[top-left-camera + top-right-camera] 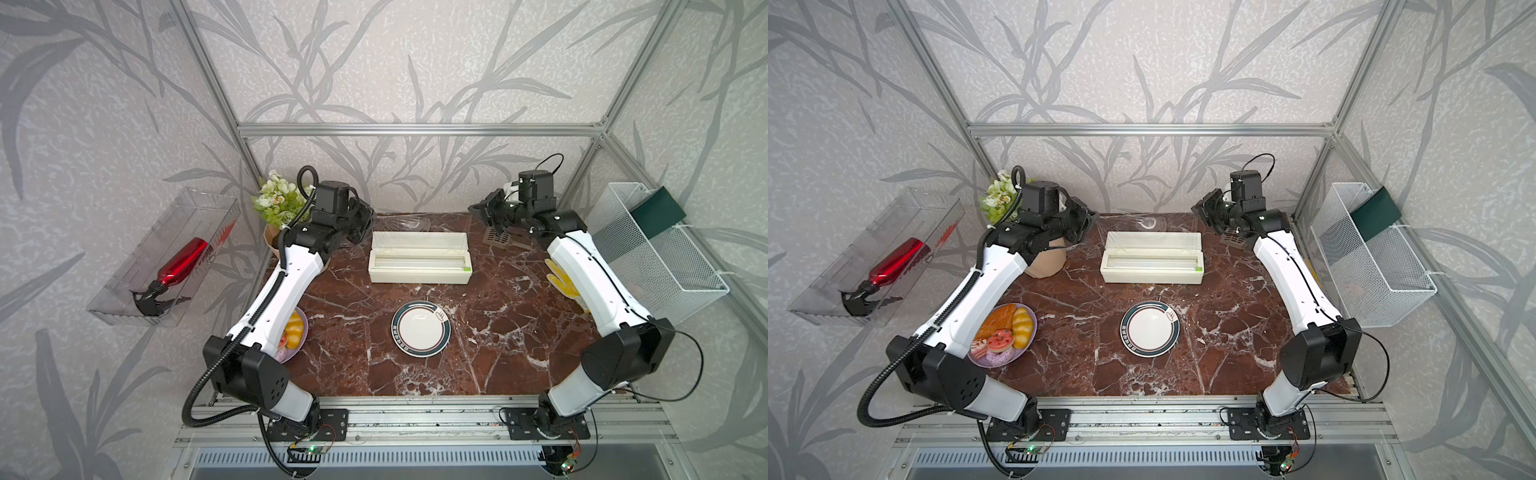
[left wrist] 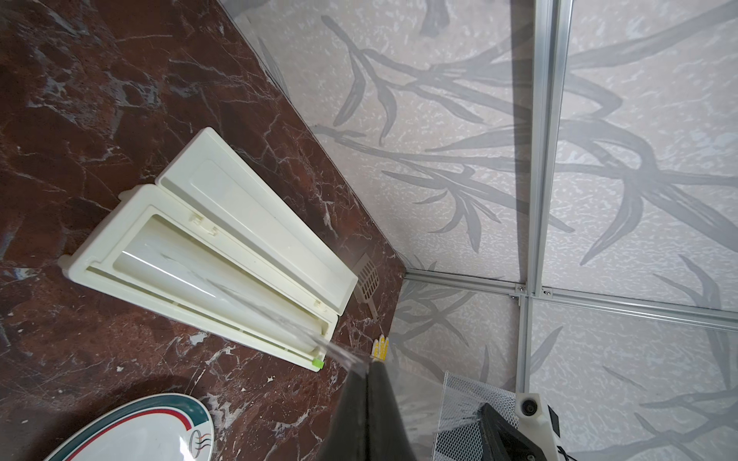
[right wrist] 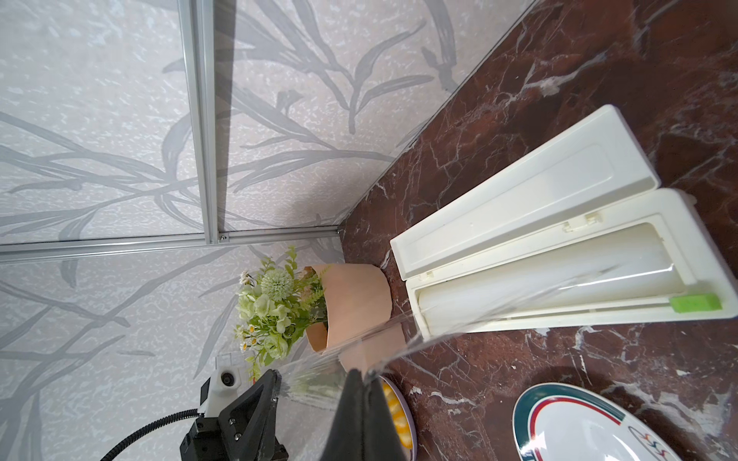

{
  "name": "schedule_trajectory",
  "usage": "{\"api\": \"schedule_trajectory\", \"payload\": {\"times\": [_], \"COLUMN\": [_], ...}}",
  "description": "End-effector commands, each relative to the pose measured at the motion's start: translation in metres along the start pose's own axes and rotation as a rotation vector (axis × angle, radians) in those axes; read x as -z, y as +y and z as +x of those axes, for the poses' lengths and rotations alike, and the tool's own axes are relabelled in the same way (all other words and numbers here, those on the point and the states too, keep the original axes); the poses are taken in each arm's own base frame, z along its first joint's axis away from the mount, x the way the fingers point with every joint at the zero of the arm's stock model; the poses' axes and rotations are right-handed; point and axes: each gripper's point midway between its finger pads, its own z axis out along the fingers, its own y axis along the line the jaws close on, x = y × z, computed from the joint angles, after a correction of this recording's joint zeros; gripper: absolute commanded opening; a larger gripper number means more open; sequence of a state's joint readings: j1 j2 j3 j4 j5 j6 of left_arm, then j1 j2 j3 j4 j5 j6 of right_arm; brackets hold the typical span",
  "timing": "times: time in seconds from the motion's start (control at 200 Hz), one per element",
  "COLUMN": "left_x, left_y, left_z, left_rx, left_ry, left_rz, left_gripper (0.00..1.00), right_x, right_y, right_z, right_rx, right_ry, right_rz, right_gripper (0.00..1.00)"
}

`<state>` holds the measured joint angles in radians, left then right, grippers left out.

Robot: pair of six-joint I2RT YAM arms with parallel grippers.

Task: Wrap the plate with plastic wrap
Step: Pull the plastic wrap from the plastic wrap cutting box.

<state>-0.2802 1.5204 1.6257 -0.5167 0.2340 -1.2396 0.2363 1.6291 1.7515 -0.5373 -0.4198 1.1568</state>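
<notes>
Both the left gripper [image 2: 369, 365] and right gripper [image 3: 359, 375] have fingers clenched on plastic wrap [image 3: 399, 347] stretched above the open dispenser box [image 1: 419, 266].

The red-brown marble desk [image 1: 498, 340] carried a cream dispenser box [image 1: 419, 277] near its back edge, lid [image 1: 419, 240] folded open toward the wall, with a green tab [image 1: 468, 269] at one end. A tan vase [image 1: 1044, 262] of white-green flowers [image 1: 276, 201] stood in one back corner; a brown slotted scoop [image 1: 496, 238] lay in the other. A purple plate [image 1: 1000, 363] held toy food [image 1: 1022, 328]. A clear wall bin [image 1: 124, 307] contained a red spray bottle [image 1: 183, 262]. A white mesh basket [image 1: 665, 266] hung opposite, holding a dark green item [image 1: 658, 212].
</notes>
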Motion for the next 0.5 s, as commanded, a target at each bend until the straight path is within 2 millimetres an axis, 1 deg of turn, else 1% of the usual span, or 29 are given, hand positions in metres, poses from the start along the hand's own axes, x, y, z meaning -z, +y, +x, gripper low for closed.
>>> {"api": "schedule_trajectory", "payload": {"times": [0.0, 0.31, 0.495], "left_x": [0.026, 0.043, 0.049], "left_y": [-0.032, -0.062, -0.072], "left_z": [-0.017, -0.022, -0.021], "left_rx": [-0.038, -0.085, -0.097], "left_ry": [-0.067, -0.084, -0.077], "left_rz": [0.075, 0.134, 0.17], "left_gripper": [0.0, 0.0, 0.0], "right_x": [0.031, 0.047, 0.056], "right_y": [0.04, 0.068, 0.086], "right_z": [-0.007, -0.009, -0.008], "right_rx": [0.057, 0.077, 0.074], "right_ry": [-0.058, -0.084, -0.122], "right_rz": [-0.086, -0.133, -0.204], "right_gripper": [0.0, 0.0, 0.0]}}
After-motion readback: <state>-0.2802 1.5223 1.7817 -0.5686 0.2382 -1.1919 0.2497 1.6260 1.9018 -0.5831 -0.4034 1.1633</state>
